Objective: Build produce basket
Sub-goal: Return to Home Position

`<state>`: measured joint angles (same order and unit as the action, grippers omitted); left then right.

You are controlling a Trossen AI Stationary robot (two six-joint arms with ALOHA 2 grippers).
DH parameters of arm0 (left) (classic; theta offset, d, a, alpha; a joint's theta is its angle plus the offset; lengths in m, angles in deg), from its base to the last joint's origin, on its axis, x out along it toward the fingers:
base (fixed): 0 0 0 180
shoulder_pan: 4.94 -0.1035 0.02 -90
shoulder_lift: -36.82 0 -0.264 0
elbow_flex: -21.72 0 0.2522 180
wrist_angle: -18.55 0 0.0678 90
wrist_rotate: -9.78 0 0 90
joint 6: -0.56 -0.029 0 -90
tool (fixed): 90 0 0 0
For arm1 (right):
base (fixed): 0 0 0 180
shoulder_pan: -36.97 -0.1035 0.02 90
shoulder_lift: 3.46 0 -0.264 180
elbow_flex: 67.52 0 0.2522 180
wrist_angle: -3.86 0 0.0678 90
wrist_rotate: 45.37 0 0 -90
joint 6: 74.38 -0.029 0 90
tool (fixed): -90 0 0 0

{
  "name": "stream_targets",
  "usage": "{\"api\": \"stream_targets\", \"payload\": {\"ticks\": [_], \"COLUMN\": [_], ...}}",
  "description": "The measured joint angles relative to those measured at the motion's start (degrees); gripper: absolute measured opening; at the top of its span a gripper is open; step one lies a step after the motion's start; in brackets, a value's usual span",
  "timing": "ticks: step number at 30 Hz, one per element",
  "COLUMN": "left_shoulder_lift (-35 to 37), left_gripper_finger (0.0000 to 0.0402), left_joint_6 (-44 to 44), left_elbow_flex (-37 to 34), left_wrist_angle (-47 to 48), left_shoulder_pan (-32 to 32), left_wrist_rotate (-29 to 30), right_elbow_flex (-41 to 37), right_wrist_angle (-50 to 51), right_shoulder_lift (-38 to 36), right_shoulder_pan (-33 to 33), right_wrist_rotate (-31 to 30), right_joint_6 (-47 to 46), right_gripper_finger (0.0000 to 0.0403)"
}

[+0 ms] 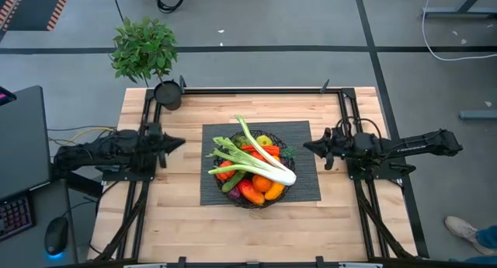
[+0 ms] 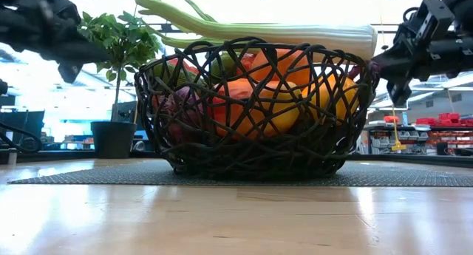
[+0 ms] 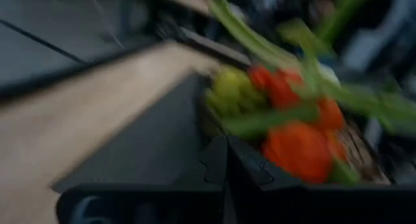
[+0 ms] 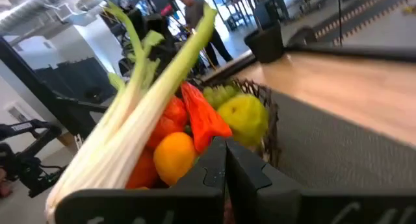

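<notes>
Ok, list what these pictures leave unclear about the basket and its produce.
Low view: the wire of the basket screens the produce behind it; its dark pieces cannot be named.
High view: the leek and upper pieces cover whatever lies beneath.
Left wrist view: blur smears everything; only colours show.

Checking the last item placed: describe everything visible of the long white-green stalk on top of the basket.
The stalk is long, pale white at its thick cut base, and splits into several thin green stems with leafy tips at the other end. It looks like smooth plastic. It lies roughly level and diagonally across the heaped produce, resting on it above the rim of the wire basket. Its white base reaches the rim on the right arm's side, and its green tips point toward the table's far edge and the left arm.
</notes>
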<state>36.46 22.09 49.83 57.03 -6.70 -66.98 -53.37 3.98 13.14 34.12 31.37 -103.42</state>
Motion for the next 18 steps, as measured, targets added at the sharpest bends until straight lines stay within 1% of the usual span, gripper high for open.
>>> {"api": "stream_targets", "payload": {"ticks": [2,5,10,13,16,18], "left_shoulder_lift": [0.02,0.02,0.02,-0.28,-0.33,-0.35], "left_gripper_finger": [0.0010,0.0011,0.0017,0.0016,0.0011,0.0009], "left_joint_6": [2.32,5.23,7.95,4.94,-1.72,-6.71], "left_elbow_flex": [-1.46,-5.57,-13.65,-13.76,-13.81,-13.82], "left_wrist_angle": [-5.17,-14.95,-30.67,-33.31,-36.59,-36.66], "left_shoulder_pan": [-0.04,-0.02,0.00,0.02,-0.07,-0.07], "left_wrist_rotate": [4.06,7.85,8.56,9.44,10.57,11.33], "right_elbow_flex": [0.00,0.00,0.00,0.00,0.00,0.00], "right_wrist_angle": [-1.17,-1.60,-1.72,-1.68,-0.86,0.03], "right_shoulder_lift": [-0.02,0.00,0.00,-0.01,0.00,0.00], "right_shoulder_pan": [0.00,0.00,-0.02,0.00,0.00,0.00], "right_wrist_rotate": [-0.02,-0.04,-0.04,-0.04,-0.07,-0.09], "right_joint_6": [1.61,1.75,1.67,1.81,2.82,3.76], "right_gripper_finger": [0.0015,0.0016,0.0016,0.0016,0.0016,0.0016]}}
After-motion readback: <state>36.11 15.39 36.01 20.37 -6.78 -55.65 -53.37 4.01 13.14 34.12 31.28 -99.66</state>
